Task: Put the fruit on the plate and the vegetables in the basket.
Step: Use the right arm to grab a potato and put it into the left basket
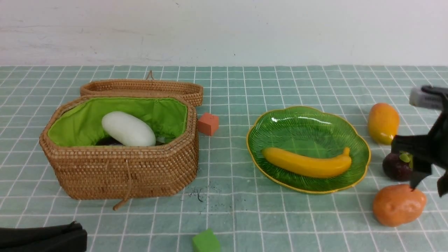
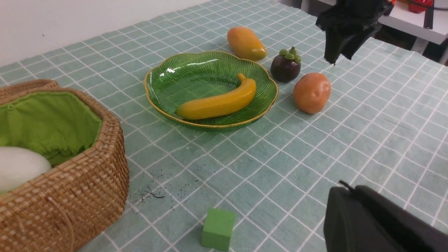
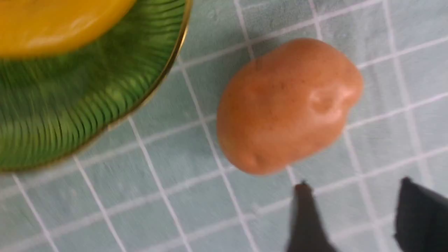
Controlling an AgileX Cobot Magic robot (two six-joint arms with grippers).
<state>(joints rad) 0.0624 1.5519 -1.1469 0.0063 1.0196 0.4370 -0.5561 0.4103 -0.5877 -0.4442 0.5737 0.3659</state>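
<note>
A yellow banana (image 1: 308, 162) lies on the green glass plate (image 1: 308, 127). To the plate's right, on the cloth, are an orange-yellow mango (image 1: 383, 122), a dark purple mangosteen (image 1: 397, 167) and an orange-brown potato (image 1: 399, 204). My right gripper (image 1: 428, 189) hangs open just above the potato's right side, with nothing between its fingers. It partly hides the mangosteen. The wicker basket (image 1: 119, 171) on the left holds a pale whitish vegetable (image 1: 128, 128) over something dark. My left gripper (image 2: 350, 187) rests shut and empty low at the near left.
The basket's lid (image 1: 140, 87) lies open behind it. A small orange cube (image 1: 208, 123) sits between basket and plate. A green cube (image 1: 205, 241) sits near the front edge. A white wall closes the far side of the checked cloth.
</note>
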